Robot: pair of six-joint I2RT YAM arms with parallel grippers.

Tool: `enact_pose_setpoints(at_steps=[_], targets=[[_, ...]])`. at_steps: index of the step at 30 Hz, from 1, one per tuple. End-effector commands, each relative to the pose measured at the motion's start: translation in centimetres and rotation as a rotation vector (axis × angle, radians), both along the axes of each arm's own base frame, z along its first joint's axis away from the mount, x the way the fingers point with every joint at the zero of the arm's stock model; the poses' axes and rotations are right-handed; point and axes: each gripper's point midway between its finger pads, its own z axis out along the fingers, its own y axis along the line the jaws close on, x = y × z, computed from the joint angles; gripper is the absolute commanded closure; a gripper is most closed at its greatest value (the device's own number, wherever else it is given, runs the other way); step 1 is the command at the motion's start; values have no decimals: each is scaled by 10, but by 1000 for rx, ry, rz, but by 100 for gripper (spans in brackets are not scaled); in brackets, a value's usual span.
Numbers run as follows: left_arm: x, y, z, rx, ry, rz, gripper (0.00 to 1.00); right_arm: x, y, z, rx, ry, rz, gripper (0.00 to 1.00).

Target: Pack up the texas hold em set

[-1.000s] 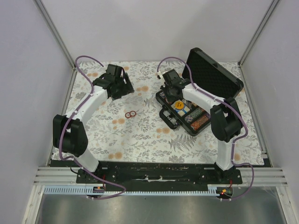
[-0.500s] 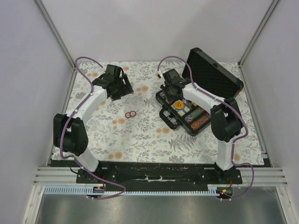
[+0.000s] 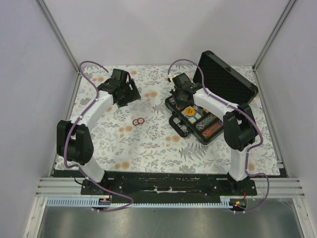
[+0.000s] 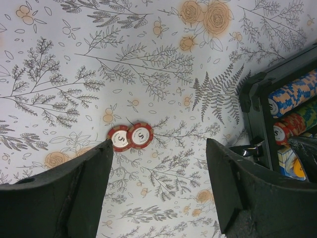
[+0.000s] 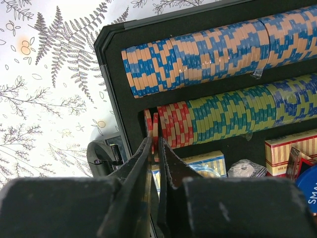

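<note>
Two reddish chips (image 4: 130, 137) lie flat and touching on the flowered table (image 3: 148, 144), well apart from the black case (image 5: 106, 59) that must take them in. Lying flush on the cloth, they give a finger little edge to catch. A closing grip would likely skid one away or lift both at once and shed the second on the way over.

Beyond them, the left gripper (image 4: 159, 146) hangs above the table with its fingers wide apart and nothing between them.

Over the open case, the right gripper (image 5: 154, 144) has its fingers drawn nearly together, with only a thin slit between them. The tips meet the loose end of the reddish chip row (image 5: 173, 126). Whether they pinch a chip there cannot be told.

The end chips stand a little apart from the packed stack. If a pad drags on them as the arm lifts, they could tip flat into the channel or ride out with the fingers. The card decks (image 5: 290, 153) sit just beside that row.

At the back, the raised lid (image 3: 228, 79) stands close behind the right arm. A high swing could knock it.
</note>
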Motion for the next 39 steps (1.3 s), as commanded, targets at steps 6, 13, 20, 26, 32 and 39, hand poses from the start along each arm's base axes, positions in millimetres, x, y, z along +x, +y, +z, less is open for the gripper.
enact_pose_setpoints(at_steps=[6,13,20,26,32,39], targets=[[3,1,-4,5,-10,-22,19,4,-5,-3,-16,-20,-35,74],[3,3,-5,6,-9,-23,19,15,-3,34,22,-101,-62,62],[0,5,-5,11,-7,-22,19,10,11,51,88,-107,-16,64],[-11,4,-33,29,65,-54,19,1,31,58,139,-98,19,64],[-27,-8,-76,105,178,-123,19,-5,46,58,158,-89,34,64],[-34,-14,-105,184,240,-177,16,-8,45,58,158,-86,25,62]])
